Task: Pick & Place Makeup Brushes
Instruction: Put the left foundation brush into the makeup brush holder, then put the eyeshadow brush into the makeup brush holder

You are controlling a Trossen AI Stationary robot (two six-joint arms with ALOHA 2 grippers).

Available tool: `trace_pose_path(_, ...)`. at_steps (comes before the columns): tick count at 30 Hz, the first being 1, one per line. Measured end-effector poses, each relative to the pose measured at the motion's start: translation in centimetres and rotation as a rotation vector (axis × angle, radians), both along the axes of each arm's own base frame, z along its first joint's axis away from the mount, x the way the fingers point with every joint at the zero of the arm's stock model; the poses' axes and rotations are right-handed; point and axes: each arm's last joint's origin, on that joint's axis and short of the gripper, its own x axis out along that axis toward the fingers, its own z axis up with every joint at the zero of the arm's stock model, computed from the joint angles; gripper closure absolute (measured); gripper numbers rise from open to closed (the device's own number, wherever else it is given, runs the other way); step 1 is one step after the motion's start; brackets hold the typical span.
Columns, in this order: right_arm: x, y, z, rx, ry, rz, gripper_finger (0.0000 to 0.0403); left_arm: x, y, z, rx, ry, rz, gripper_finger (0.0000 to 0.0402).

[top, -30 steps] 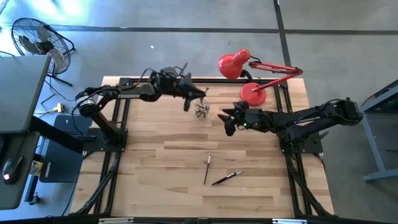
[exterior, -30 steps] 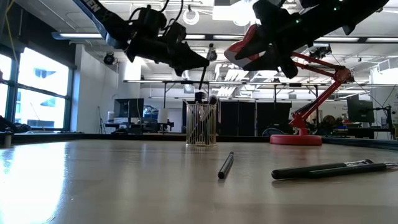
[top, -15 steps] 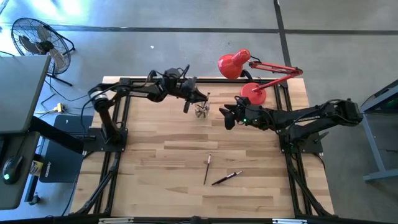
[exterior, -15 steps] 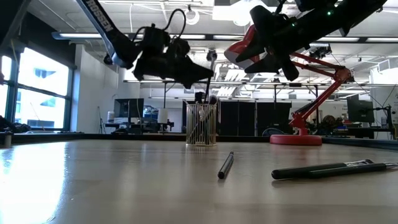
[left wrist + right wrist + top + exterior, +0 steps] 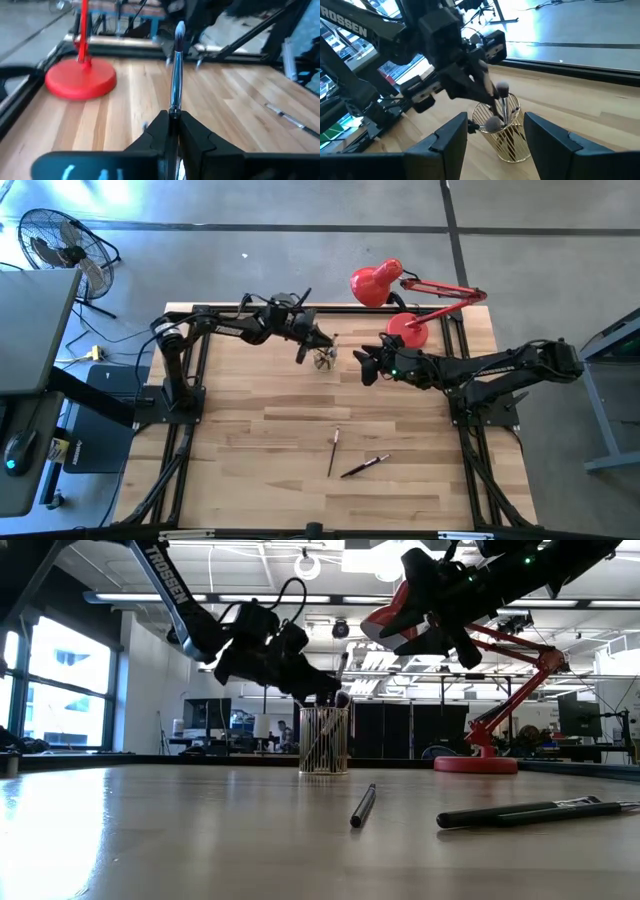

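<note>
The wooden table carries a red desk lamp at its far right corner and a wire cup of makeup brushes near its far middle. The left gripper hangs just over that cup, jaws pinched on a silver-ferruled brush whose tip is above the rim, while the right gripper waits beside the cup with jaws spread wide and empty. Three more brushes lie loose on the near half of the table.
</note>
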Motion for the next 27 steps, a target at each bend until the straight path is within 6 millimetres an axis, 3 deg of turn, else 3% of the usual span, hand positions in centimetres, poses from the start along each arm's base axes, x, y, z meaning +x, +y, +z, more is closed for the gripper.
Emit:
trace_pose_path(8, 0.0, 0.0, 0.0, -0.011, 0.003, -0.018, 0.0214, 0.0, 0.2, -0.3, -0.001, 0.028, 0.075, 0.0323)
trace_pose_path(22, -0.1, -0.1, -0.1, -0.012, 0.017, -0.021, 0.0214, 0.0, 0.2, 0.0, 0.010, 0.004, 0.072, 0.0317)
trace_pose_path(27, -0.2, 0.0, -0.4, -0.008, 0.052, -0.016, 0.0214, 0.0, -0.1, 1.2, 0.032, -0.030, 0.085, 0.0318)
